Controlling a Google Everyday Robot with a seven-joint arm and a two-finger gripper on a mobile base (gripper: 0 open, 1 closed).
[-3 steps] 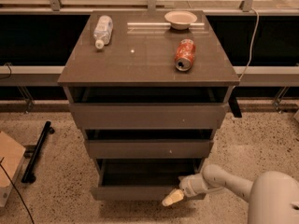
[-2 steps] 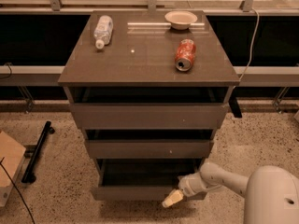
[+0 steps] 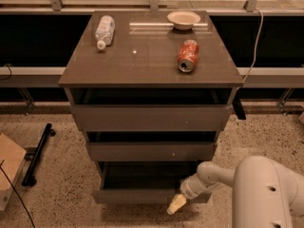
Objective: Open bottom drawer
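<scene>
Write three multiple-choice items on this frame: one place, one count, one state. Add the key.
1. Where is the gripper?
A. At the top drawer
B. At the middle drawer
C. Low, at the front of the bottom drawer, towards its right end

2. How many objects rest on the cabinet top?
A. One
B. Three
C. Six

3. How does the red soda can rest?
A. On its side
B. Upright
C. Upside down

Key:
1 C: the gripper sits just above the floor by the bottom drawer's front panel.
2 B: a plastic bottle, a bowl and the soda can are there.
3 A: the can's body lies along the top, with one end towards the camera.
</scene>
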